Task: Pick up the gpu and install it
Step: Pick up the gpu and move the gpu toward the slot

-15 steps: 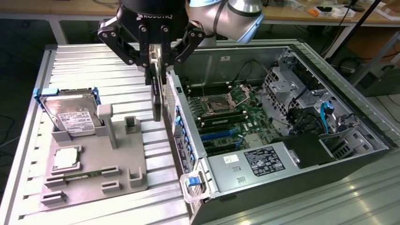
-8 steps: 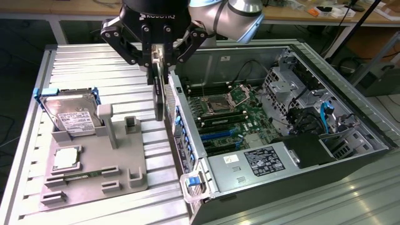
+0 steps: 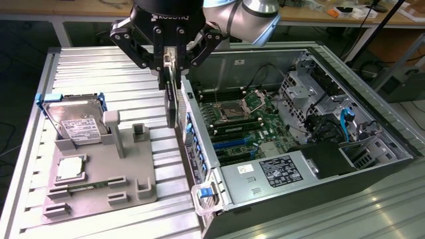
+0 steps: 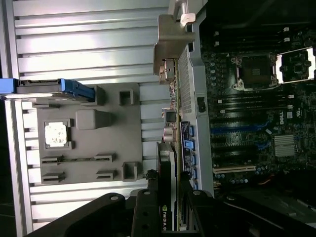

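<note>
claw (image 3: 170, 62) clamped on the top edge of the gpu (image 3: 172, 102), card hanging upright and edge-on, off the desk (image 3: 99, 69). it sits between the grey parts tray (image 3: 99, 174) and the open pc case (image 3: 332, 199), just beside the case's rear wall. hard drive (image 3: 79, 124) stands in the tray.

Both cameras look down, wrist past the claw (image 4: 169, 195), sharing grey tray (image 3: 133, 167).

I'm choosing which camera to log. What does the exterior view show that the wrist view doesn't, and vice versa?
Exterior view adds the power supply with its label and the white label on the hard drive. Wrist view adds the logo printed on the graphics card. Both share the gripper clamped on that card beside the open computer case, and the grey tray.
</note>
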You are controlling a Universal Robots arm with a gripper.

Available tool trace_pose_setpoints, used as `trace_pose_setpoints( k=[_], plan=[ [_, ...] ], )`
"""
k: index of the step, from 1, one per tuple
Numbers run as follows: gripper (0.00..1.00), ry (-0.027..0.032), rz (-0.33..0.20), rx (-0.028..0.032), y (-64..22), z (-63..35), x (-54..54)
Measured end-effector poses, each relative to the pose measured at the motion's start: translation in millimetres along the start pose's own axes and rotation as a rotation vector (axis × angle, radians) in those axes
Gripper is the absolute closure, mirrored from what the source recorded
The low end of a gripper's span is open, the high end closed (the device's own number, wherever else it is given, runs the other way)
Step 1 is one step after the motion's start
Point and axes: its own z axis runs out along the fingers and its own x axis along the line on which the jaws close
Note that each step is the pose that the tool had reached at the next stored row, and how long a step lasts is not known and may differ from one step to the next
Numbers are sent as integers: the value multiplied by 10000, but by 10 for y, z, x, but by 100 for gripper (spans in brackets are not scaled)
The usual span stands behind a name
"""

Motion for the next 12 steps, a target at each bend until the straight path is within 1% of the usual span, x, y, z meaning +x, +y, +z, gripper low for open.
trace_pose_setpoints(
  k=[7, 12],
  plan=[
    [73, 1, -1, 1, 5, 1, -40],
    [73, 1, 0, 1, 10, 2, -91]
  ],
)
